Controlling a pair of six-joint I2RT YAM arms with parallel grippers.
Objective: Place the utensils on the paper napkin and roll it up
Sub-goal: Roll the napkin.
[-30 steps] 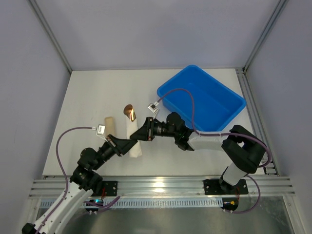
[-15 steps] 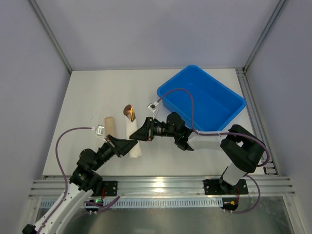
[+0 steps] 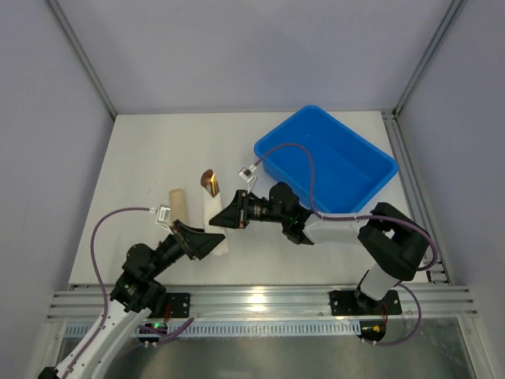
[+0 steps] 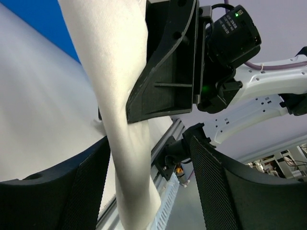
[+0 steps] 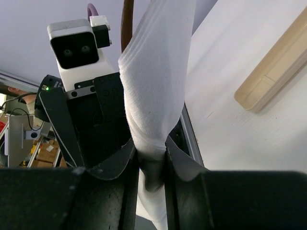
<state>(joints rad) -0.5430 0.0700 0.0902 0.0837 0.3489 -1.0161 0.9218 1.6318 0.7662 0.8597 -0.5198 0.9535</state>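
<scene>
Enclosure with plain pale grey sides: far wall (image 3: 252,47), left wall (image 3: 39,174), right wall (image 3: 477,142). Slanting aluminium posts stand at the far-left corner (image 3: 83,59) and the far-right corner (image 3: 426,57). White table (image 3: 150,150) is matt and evenly lit, with soft shadows only. Slotted rail (image 3: 197,298) runs along the near edge — one glare spot mid-rail. Grey metal sheet (image 3: 276,355) lies nearer still.

Overhead view, opposed wrist close-ups, shared napkin (image 4: 103,52)

Paper napkin (image 3: 211,204): white, rolled into slim tube, running near-to-far, left of worktop (image 3: 142,158) centre, toward near edge. Mid-length pinched between right fingers (image 5: 184,167). Spoon (image 3: 209,181): gold-bronze round bowl poking from tube's far end, handle wrapped inside.
</scene>
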